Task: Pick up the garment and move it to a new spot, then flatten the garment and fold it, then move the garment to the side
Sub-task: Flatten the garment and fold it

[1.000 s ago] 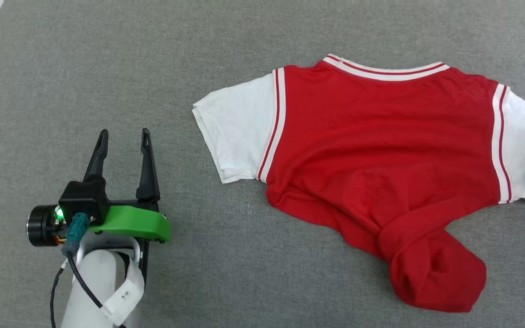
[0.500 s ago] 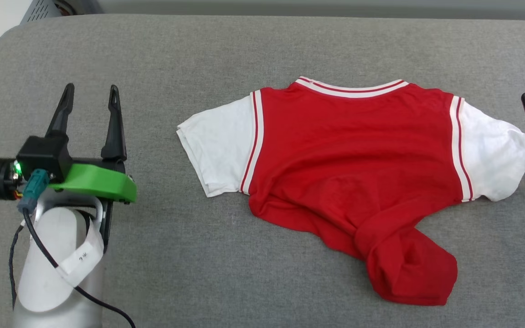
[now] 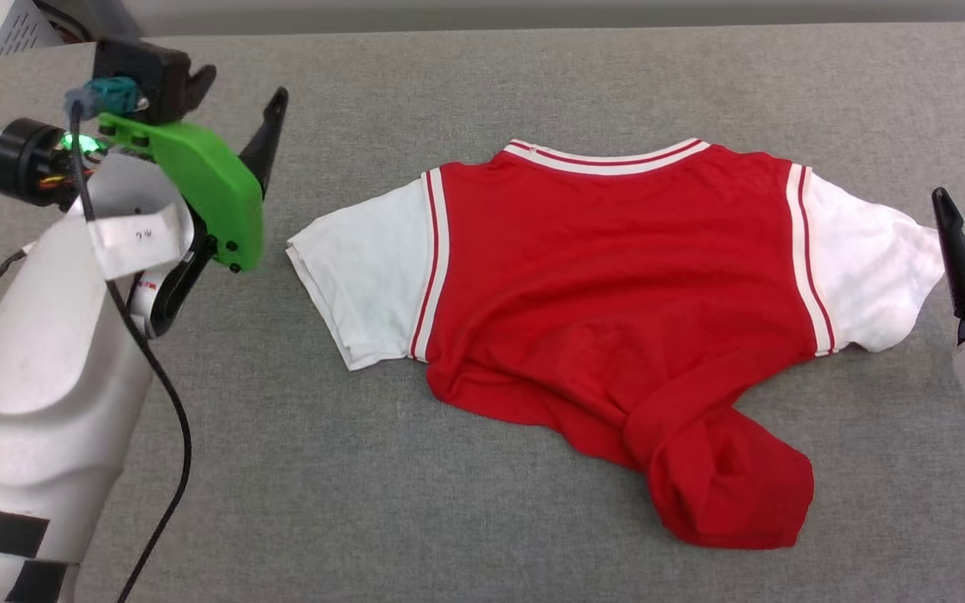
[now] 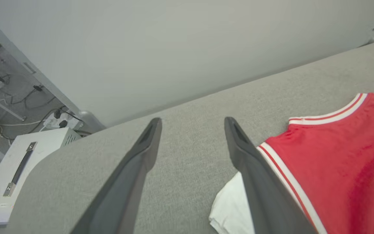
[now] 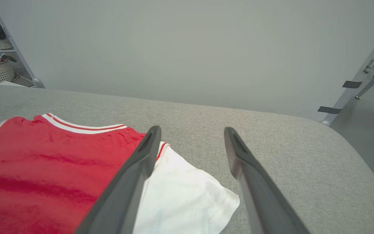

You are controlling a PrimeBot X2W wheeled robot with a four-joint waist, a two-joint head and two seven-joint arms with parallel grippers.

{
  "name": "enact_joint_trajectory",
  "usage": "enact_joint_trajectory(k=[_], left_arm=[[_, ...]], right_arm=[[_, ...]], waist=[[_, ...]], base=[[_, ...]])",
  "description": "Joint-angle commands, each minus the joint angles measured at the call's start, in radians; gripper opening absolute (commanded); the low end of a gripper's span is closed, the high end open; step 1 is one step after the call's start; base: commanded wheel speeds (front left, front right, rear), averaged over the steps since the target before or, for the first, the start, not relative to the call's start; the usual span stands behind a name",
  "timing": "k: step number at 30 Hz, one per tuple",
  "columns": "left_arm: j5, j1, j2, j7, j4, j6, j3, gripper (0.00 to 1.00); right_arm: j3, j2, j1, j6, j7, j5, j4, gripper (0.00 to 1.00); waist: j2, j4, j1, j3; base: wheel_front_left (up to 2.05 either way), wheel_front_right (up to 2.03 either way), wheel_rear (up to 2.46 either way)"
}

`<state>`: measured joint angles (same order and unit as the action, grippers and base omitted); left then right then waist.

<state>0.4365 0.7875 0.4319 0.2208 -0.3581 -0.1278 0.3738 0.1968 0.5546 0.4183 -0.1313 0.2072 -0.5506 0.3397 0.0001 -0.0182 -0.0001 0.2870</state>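
**Limp red garment (image 3: 608, 293) lies mid-way across the grey table (image 3: 482, 75), with both sets of jaws wide and empty on either side of it.**

Nearest you, the hem (image 3: 725, 494) is twisted into a loose bunch. This looks like thin, light cloth that will sag and may slip from a shallow pinch. Further out, your left gripper (image 4: 192, 122) stands just beside the left sleeve (image 3: 357, 285), and your right gripper (image 5: 192, 130) beside the right sleeve (image 3: 868, 276). Pinch both layers of the sleeves at their outer ends.
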Motion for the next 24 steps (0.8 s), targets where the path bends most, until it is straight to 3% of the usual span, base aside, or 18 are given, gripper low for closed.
enact_joint_trajectory(k=[1, 5, 10, 23, 24], left_arm=[[0.122, 0.082, 0.054, 0.174, -0.027, -0.003, 0.115, 1.00], [0.253, 0.147, 0.097, 0.356, -0.062, -0.003, 0.227, 1.00], [0.369, 0.200, 0.126, 0.494, -0.120, -0.003, 0.305, 1.00], [0.459, 0.214, 0.166, 0.620, -0.224, -0.003, 0.528, 1.00], [0.467, 0.215, 0.170, 0.615, -0.223, -0.003, 0.546, 0.44]], right_arm=[[-0.037, -0.031, -0.033, 0.001, -0.037, 0.037, -0.063, 1.00], [-0.064, -0.050, -0.046, 0.001, -0.077, 0.056, -0.115, 1.00], [-0.072, -0.065, -0.046, 0.001, -0.107, 0.066, -0.156, 1.00], [-0.061, -0.066, -0.028, 0.001, -0.128, 0.054, -0.171, 1.00], [-0.061, -0.062, -0.026, 0.001, -0.127, 0.050, -0.168, 1.00]], waist=[[-0.0001, -0.024, 0.0001, 0.031], [-0.0001, -0.040, 0.0001, 0.059], [-0.0001, -0.064, 0.0001, 0.092], [-0.0001, -0.093, 0.0001, 0.140], [-0.0001, -0.092, 0.0001, 0.141]], base=[[0.00, 0.00, 0.00], [0.00, 0.00, 0.00], [0.00, 0.00, 0.00], [0.00, 0.00, 0.00], [0.00, 0.00, 0.00]])
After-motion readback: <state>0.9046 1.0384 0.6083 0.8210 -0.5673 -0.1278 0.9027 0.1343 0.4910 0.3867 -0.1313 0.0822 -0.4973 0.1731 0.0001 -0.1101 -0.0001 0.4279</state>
